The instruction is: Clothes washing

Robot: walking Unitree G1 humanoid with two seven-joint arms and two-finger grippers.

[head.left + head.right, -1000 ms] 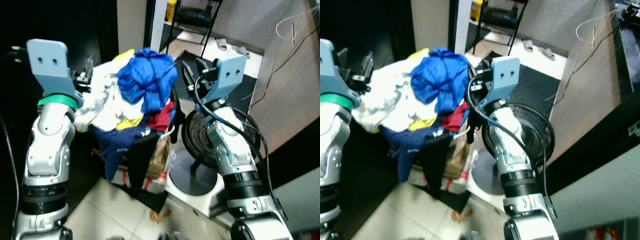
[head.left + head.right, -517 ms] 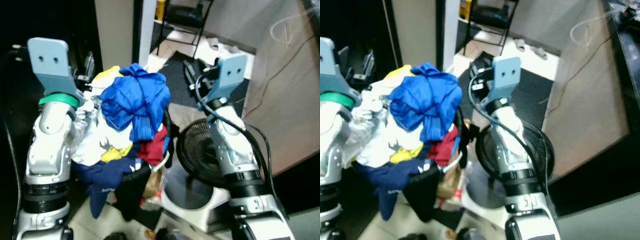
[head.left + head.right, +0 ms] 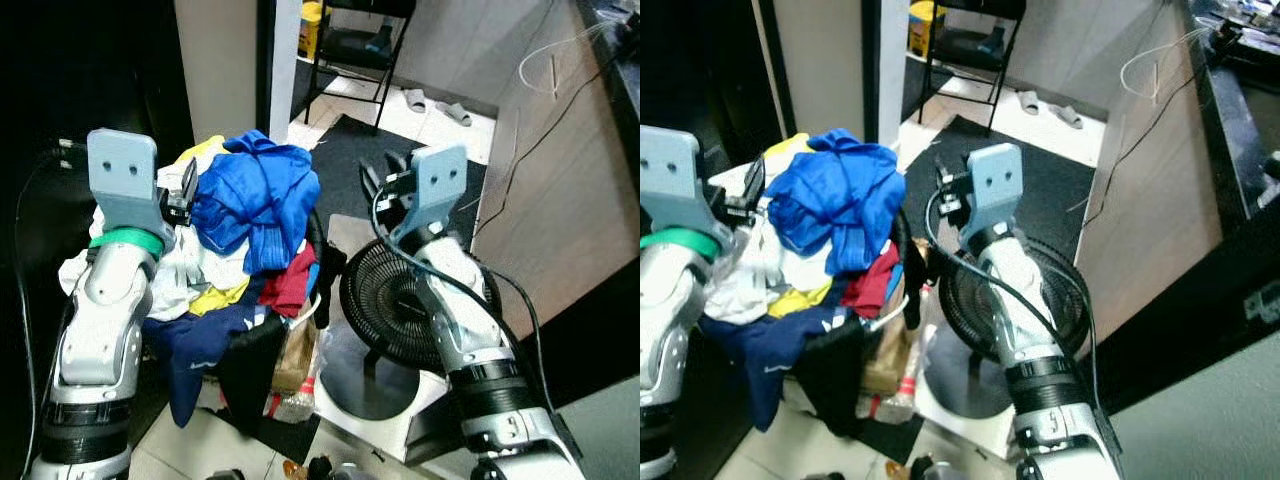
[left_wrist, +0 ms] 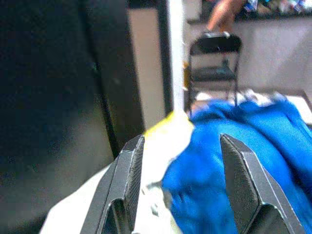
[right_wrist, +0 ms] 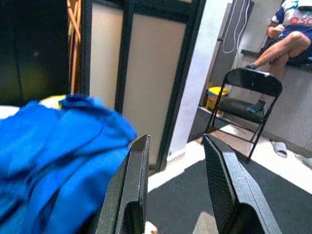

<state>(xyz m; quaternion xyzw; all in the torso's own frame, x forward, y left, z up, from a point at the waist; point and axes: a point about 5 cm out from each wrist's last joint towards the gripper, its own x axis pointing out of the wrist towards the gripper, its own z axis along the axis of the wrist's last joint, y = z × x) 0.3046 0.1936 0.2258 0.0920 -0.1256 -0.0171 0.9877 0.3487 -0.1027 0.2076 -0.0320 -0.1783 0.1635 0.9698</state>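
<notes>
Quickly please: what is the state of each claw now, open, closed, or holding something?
Left claw: open, holding nothing, at the clothes pile.
Right claw: open, holding nothing, beside the pile.

A bright blue crumpled garment (image 3: 255, 200) tops a laundry pile of white cloth (image 3: 205, 270), yellow cloth (image 3: 222, 297), red cloth (image 3: 290, 285) and navy cloth (image 3: 190, 345); the round electric fan (image 3: 395, 305) is black.

Blue garment (image 5: 53, 146); folding chair (image 5: 246, 105)
</notes>
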